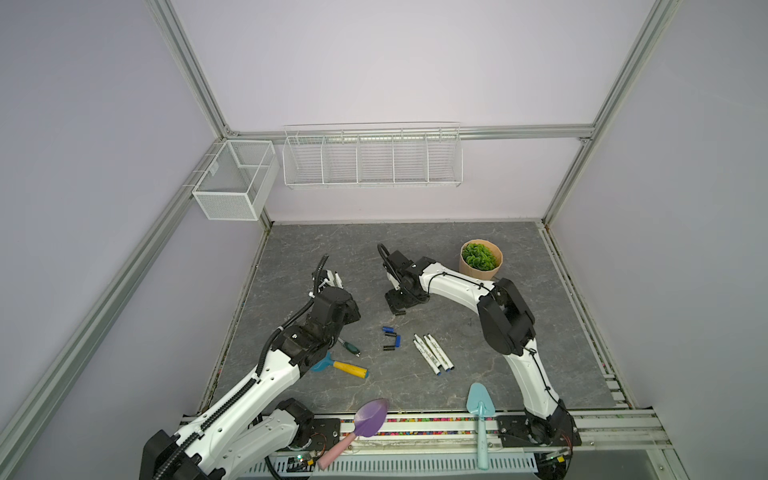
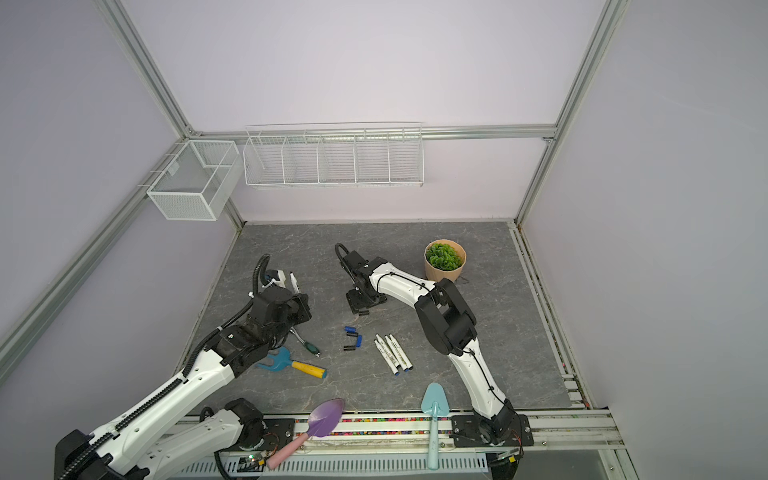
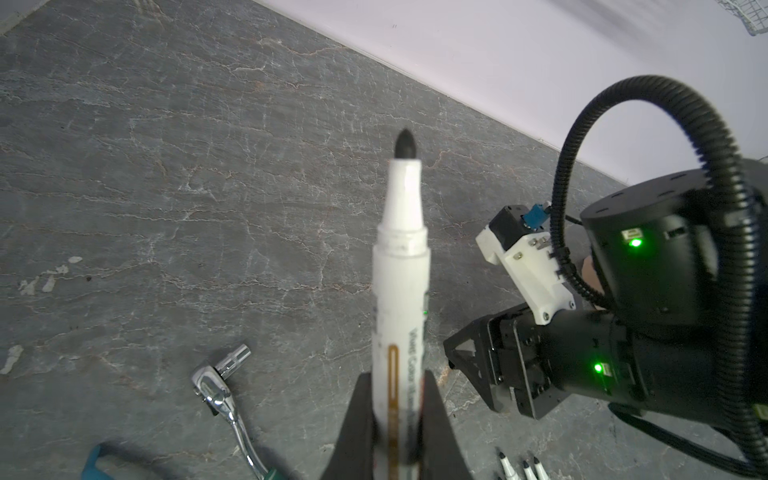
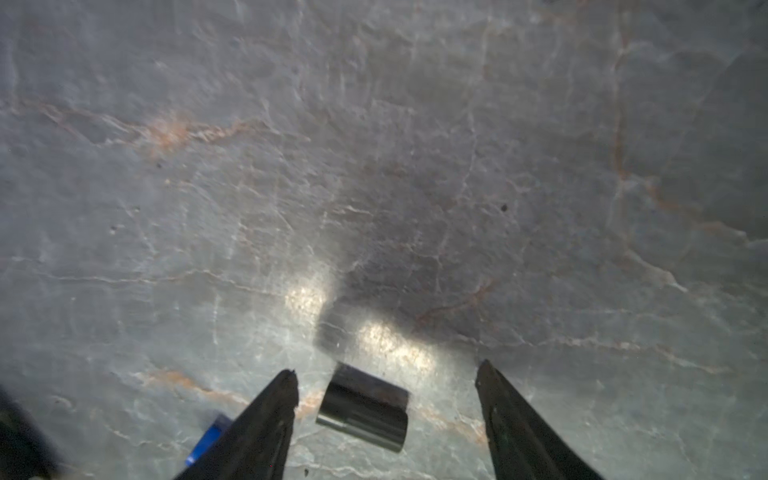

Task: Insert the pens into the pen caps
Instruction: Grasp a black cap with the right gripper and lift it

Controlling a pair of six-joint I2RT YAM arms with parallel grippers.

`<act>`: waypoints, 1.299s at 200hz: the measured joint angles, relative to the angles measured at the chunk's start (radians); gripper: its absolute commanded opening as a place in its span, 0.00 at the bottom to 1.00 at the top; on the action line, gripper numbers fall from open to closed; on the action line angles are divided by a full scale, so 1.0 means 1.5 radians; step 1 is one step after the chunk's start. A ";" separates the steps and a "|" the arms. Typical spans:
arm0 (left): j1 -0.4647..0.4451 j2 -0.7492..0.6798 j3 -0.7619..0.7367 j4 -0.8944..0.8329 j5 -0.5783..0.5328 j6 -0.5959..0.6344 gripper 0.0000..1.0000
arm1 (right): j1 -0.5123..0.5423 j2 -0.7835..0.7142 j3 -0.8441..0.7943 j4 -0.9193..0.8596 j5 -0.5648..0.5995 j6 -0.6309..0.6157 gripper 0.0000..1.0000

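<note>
Nearest me, at the bottom of both top views, a purple scoop (image 1: 370,417) and a teal trowel (image 1: 480,401) lie at the front edge, out of play. A little further in, right of centre, four pens (image 1: 433,354) lie bunched side by side on the tabletop (image 1: 540,332) with their tips bare. Just left of them is the loose cluster of blue and black pen caps (image 1: 391,336).

Beyond those, around mid-frame, is the work. The left gripper (image 3: 397,386) is clamped on the barrel of a fifth pen (image 3: 401,270), whose dark tip points away from it. The right gripper (image 4: 386,368) hangs low over the tabletop, spread wide and empty.

I'd say the step is picking up the black cap (image 4: 363,411) under it. The cap seems to lie lengthwise from one finger towards the other, so closing now would pinch it end to end. Turning the wrist first, to squeeze across its round side, would leave the mouth free for the pen.

The cap rests on its side between the fingers (image 4: 266,415), touching neither and nearer one of them. A blue cap (image 4: 208,438) lies just outside that finger.

Furthest back stand a plant pot (image 1: 481,259) and, on the wall, wire baskets (image 1: 372,160).
</note>
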 measured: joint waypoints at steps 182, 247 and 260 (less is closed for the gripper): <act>0.001 0.004 0.000 -0.003 0.005 0.005 0.00 | -0.006 -0.119 -0.203 -0.015 0.092 -0.010 0.65; 0.001 0.013 0.000 -0.001 0.012 0.008 0.00 | -0.037 -0.217 -0.273 0.053 0.053 -0.010 0.66; 0.001 0.015 0.000 0.001 0.013 0.009 0.00 | -0.037 -0.230 -0.270 0.063 0.037 -0.010 0.66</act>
